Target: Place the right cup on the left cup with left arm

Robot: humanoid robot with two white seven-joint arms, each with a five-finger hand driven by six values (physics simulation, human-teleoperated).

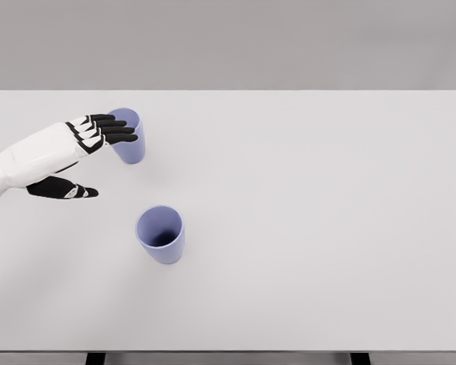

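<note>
No readable text, label, brand, number or sign anywhere in the head view.

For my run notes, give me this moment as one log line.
left hand: open, beside far cup | near cup: upright, untouched | cups: apart on table | right arm: not in view
</note>
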